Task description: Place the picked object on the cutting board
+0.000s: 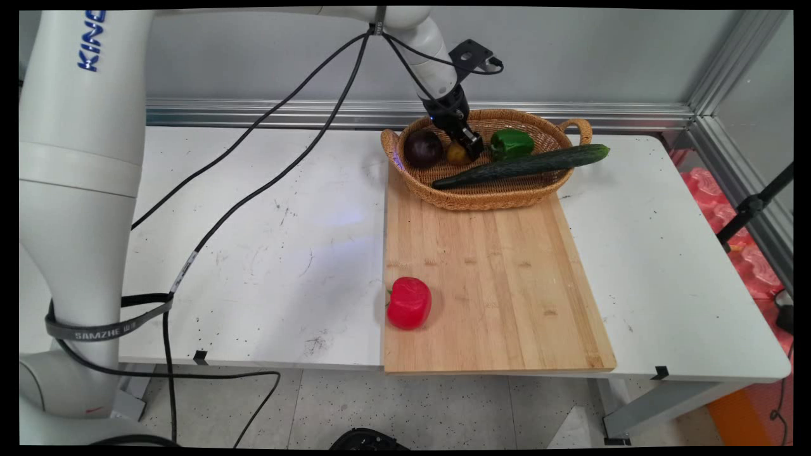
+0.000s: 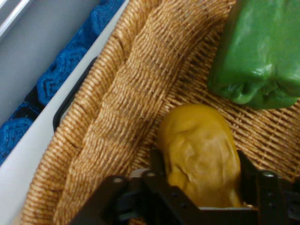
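We see the claw (image 1: 472, 151) reaching down into a wicker basket (image 1: 507, 193) at the far end of a wooden cutting board (image 1: 494, 278) on the white tabletop (image 1: 266, 253). Its jaws stand either side of a small yellow-brown potato (image 2: 200, 152), clamped on its lower end. The potato looks firm, light and lumpy, probably a little smooth-skinned; we judge its middle the surest place to hold. Just beside it lie a green bell pepper (image 2: 262, 51), a dark purple round fruit (image 1: 422, 147) and a long cucumber (image 1: 526, 166) that sticks out over the basket's rim. A red bell pepper (image 1: 409, 303) sits well apart on the board's left edge.
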You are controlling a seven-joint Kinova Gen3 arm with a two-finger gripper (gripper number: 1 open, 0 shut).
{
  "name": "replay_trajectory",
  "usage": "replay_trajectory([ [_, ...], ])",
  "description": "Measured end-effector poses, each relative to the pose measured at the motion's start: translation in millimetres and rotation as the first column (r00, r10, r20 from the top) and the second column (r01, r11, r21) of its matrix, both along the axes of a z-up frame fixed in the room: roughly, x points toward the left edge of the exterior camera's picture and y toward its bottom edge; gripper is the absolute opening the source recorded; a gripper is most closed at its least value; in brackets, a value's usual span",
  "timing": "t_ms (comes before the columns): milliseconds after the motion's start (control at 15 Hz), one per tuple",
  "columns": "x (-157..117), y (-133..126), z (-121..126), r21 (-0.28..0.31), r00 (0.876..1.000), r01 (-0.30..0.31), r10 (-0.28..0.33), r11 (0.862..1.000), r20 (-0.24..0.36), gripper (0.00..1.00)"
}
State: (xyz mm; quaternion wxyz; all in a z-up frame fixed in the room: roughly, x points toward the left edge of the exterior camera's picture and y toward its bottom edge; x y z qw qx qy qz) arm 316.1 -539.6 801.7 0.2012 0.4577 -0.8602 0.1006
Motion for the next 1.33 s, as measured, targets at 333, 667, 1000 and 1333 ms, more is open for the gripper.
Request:
replay_trajectory([
  [333, 1.4, -0.7, 6.7, -0.01, 1.0, 0.009, -0.009, 1.0, -0.004, 0.0],
  [667, 5.4, 6.8, 30.7, -0.036, 1.0, 0.016, -0.016, 0.999, -0.014, 0.0],
  [1000, 8.9, 27.1, 79.7, -0.089, 0.997, 0.071, -0.073, 0.994, -0.015, 0.0],
  [1333, 11.4, 58.8, 129.5, -0.146, 0.974, 0.224, -0.226, 0.963, 0.007, 0.0],
])
